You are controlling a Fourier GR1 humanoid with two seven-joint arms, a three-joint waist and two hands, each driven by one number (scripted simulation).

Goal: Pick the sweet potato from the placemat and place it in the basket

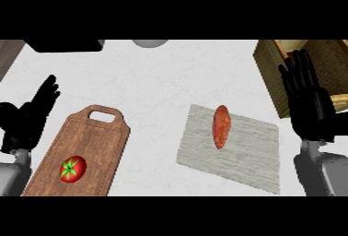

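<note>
one sweet potato [222, 126] is lying lengthwise on the upper left part of the single grey placemat [252, 156], with nothing touching it. the right hand [309, 103] is showing at the right edge against the basket [268, 69], fingers straight and spread upward, holding nothing. the left hand [27, 120] is resting at the left edge beside the wooden cutting board [88, 147], fingers likewise straight and open. i'm guessing the sweet potato is going to handle as a stiff, fairly dense root, narrow, tapering and inclined to roll, so gripping across its thick middle is looking safest. counting: one sweet potato, one placemat, one basket, one cutting board carrying one tomato [72, 168], two hands
</note>
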